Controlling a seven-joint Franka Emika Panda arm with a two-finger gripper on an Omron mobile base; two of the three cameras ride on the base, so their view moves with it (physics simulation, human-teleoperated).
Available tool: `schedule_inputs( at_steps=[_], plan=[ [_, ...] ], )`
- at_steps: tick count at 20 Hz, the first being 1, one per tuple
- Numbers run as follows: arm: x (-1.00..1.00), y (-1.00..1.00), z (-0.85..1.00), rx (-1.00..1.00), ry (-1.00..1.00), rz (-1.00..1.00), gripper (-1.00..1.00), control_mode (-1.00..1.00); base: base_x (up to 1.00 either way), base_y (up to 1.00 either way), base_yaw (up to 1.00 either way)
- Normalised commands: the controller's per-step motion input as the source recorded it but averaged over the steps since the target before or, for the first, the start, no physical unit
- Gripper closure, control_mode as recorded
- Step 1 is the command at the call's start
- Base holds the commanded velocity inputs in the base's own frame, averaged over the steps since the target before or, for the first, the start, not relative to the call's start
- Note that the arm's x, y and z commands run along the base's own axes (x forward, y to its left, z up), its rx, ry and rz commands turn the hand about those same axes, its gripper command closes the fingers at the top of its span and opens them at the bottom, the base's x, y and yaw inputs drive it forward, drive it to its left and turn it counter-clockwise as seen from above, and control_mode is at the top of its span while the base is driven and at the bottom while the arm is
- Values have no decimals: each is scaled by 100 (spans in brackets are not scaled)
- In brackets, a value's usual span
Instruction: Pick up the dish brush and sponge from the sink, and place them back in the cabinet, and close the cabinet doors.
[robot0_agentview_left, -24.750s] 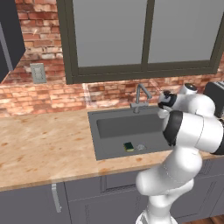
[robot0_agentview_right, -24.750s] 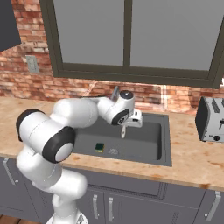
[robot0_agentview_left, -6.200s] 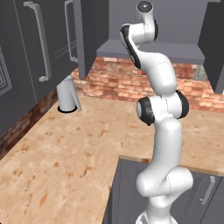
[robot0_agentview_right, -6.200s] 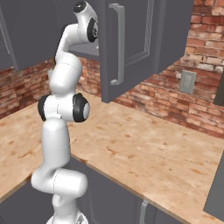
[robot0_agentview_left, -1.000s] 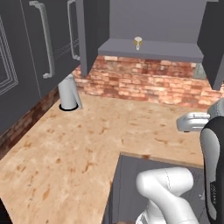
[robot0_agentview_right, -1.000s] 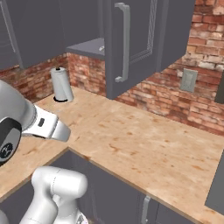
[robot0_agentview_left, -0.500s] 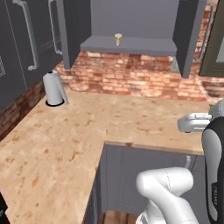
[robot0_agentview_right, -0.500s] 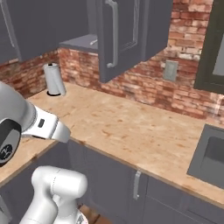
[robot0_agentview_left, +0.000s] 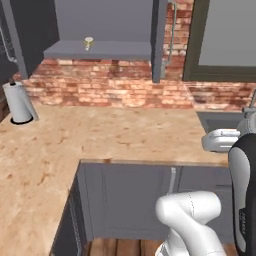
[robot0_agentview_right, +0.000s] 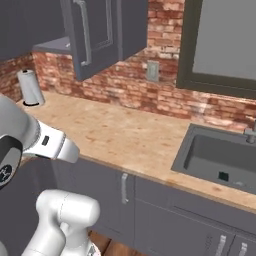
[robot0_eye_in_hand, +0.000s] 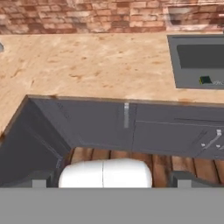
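1. The dish brush (robot0_agentview_left: 88, 43) stands on the shelf of the open cabinet (robot0_agentview_left: 100, 50), already put away.
2. The sponge (robot0_agentview_right: 223, 176) lies on the floor of the sink (robot0_agentview_right: 200, 150), a small dark block, also seen in the hand view.
3. Over the last second the whole view has swung from the cabinet toward the sink: the base is heading back.
4. The gripper (robot0_eye_in_hand: 109, 186) has its jaws fully apart, holding nothing.
5. The cabinet doors (robot0_agentview_right: 92, 35) hang open.

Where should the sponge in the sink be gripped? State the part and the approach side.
Pinch the sponge across its side faces, coming straight down. It lies flat on the sink floor near the front wall, so the basin walls likely block any sideways approach.
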Motion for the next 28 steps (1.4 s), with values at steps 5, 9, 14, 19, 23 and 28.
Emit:
schedule_inputs(
  at_steps=[5, 9, 14, 19, 23, 28],
  plan=[
    [0, 0, 0, 0, 0, 0, -100, 100, -34, -79, -15],
    [0, 0, 0, 0, 0, 0, -100, 100, -14, -76, -14],
    [0, 0, 0, 0, 0, 0, -100, 100, 0, -74, -12],
    [0, 0, 0, 0, 0, 0, -100, 100, 0, -68, -7],
    [0, 0, 0, 0, 0, 0, -100, 100, 1, -62, -6],
    [0, 0, 0, 0, 0, 0, -100, 100, 25, -48, -1]
  ],
)
